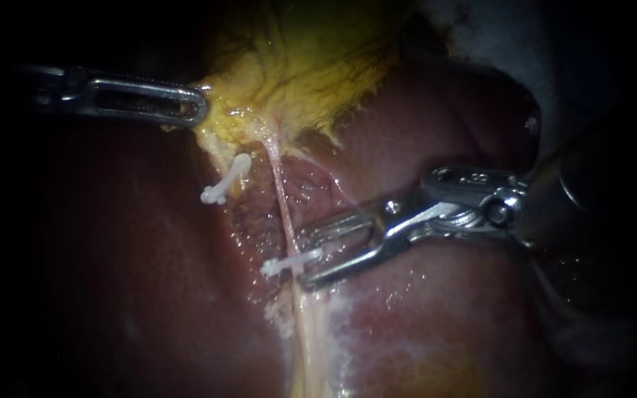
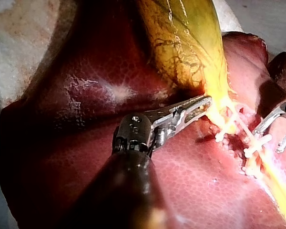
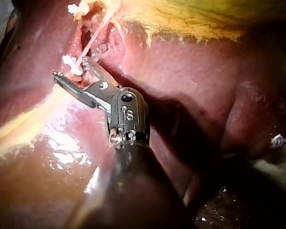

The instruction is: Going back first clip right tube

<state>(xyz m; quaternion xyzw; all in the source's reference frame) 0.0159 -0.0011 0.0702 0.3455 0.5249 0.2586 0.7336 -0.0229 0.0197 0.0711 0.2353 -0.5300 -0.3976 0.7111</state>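
Note:
A thin pale tube (image 1: 283,199) runs down from the yellow gallbladder (image 1: 296,66) over the liver (image 1: 444,133). A white clip (image 1: 291,262) sits across this right tube. My right instrument (image 1: 317,254) stands open at that clip, with the clip's end lying between the jaw tips. A second white clip (image 1: 224,180) sits on the tissue strand to the left. My left instrument (image 1: 189,109) is shut on the gallbladder's lower edge. The right wrist view shows the open jaws (image 3: 70,67) around the clip (image 3: 69,62). The left wrist view shows the left jaws (image 2: 207,101) at the yellow neck.
Glistening dark red liver surrounds the dissected bed (image 1: 259,214). Pale yellow fatty tissue (image 1: 311,339) continues below the clip. White cloth (image 1: 495,37) shows at the far upper right. In the left wrist view, my right instrument (image 2: 267,141) flanks the clipped tube.

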